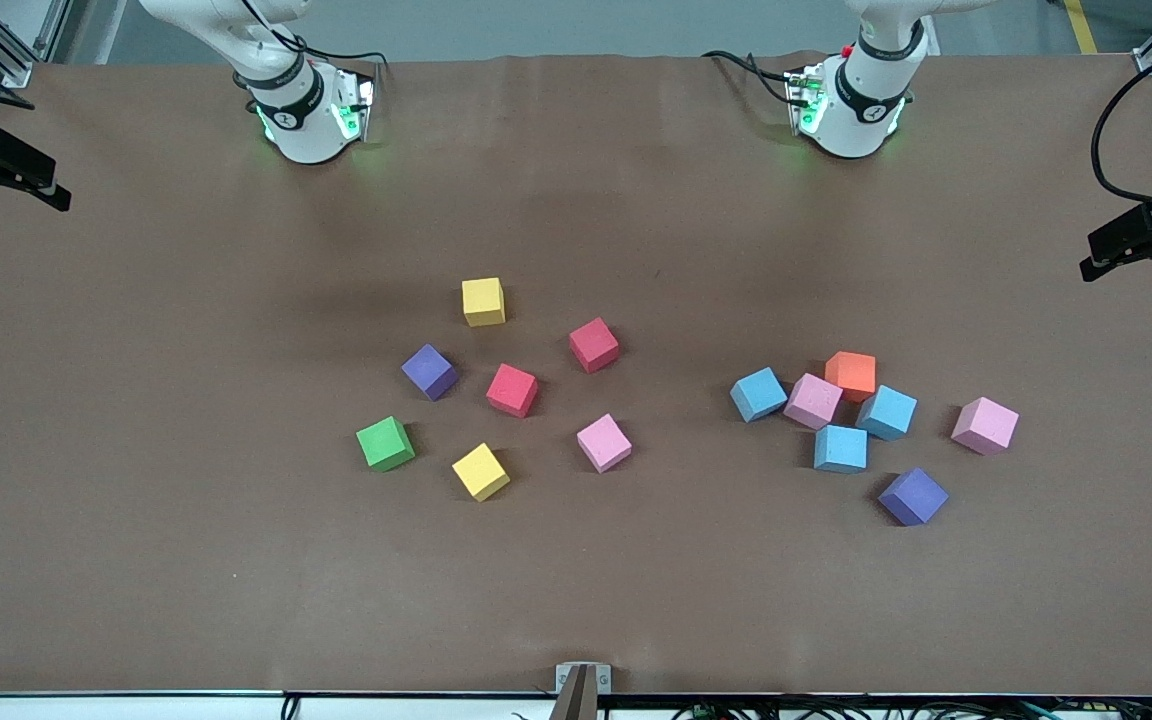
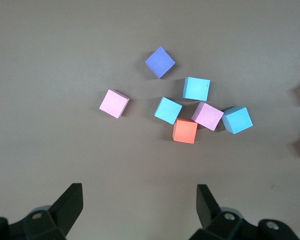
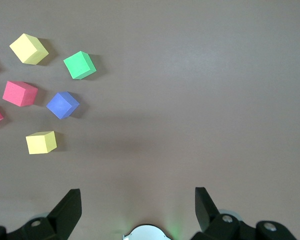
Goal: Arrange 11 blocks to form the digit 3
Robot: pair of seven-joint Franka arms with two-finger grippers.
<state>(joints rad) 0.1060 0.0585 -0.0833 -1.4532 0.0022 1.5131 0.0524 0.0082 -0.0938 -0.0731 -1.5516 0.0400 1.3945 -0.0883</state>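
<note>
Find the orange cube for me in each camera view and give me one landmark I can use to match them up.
Front view: the orange cube sits in the cluster toward the left arm's end of the table, touching a pink block.
Left wrist view: it shows mid-picture, against the same pink block.
Right wrist view: not in it.
Shared landmark: that pink block with light blue blocks around it.

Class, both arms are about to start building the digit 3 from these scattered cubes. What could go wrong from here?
1. The orange cube touches a pink cube and sits beside a light blue cube; picking either may drag it along.
2. The green cube lies among usable blocks and might be taken by mistake.
</note>
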